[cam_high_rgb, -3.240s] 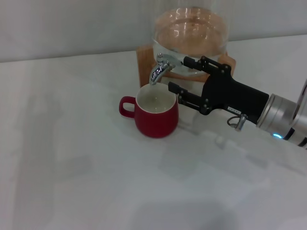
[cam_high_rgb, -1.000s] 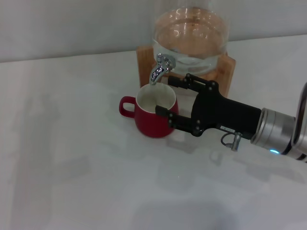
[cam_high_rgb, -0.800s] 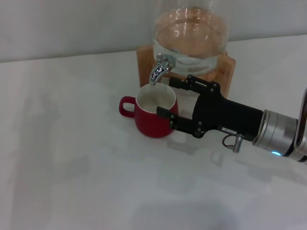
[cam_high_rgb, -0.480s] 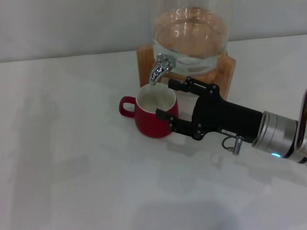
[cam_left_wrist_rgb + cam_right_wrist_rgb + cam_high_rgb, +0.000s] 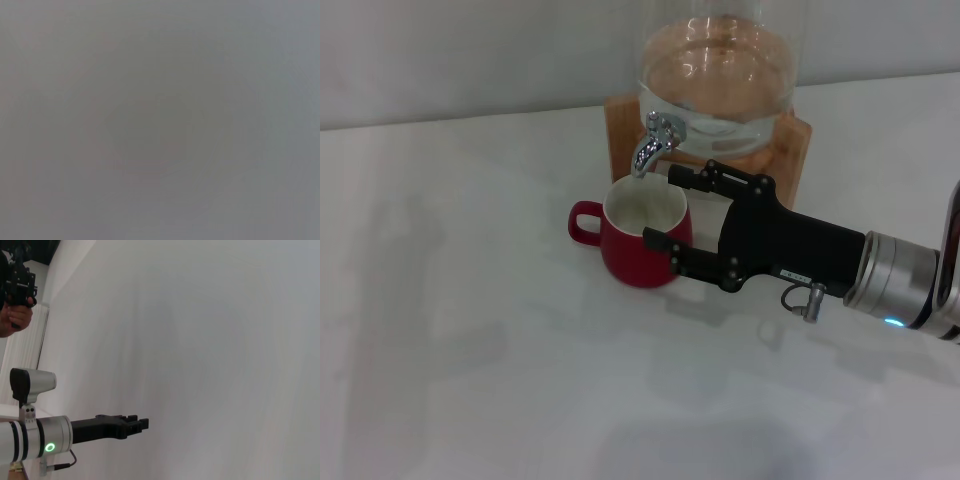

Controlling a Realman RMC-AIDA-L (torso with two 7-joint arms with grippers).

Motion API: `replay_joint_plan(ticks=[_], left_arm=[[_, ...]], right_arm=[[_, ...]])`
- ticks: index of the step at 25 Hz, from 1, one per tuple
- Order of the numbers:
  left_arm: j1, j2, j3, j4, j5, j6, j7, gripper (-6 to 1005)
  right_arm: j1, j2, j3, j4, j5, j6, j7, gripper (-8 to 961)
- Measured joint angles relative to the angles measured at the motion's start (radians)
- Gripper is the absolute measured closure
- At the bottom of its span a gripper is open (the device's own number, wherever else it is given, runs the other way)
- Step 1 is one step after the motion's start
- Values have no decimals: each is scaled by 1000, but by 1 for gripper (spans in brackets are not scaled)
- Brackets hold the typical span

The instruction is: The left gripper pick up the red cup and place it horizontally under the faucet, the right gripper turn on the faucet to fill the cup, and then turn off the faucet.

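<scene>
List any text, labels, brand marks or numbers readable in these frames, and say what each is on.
No text can be read in any view.
A small white label on the right gripper body, near its wrist: print too small to read.
The red cup, the faucet and the glass jar carry no visible marking.
Left wrist view: blank grey, nothing to read.
The left gripper shows only a green ring light, no lettering.
</scene>
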Motion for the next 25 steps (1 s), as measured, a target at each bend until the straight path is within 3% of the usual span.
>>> replay_joint_plan(ticks=[25], left_arm=[[-5,1,-1,0,0,-4,6,572]], right_arm=[[0,0,0,-2,0,0,2,250]])
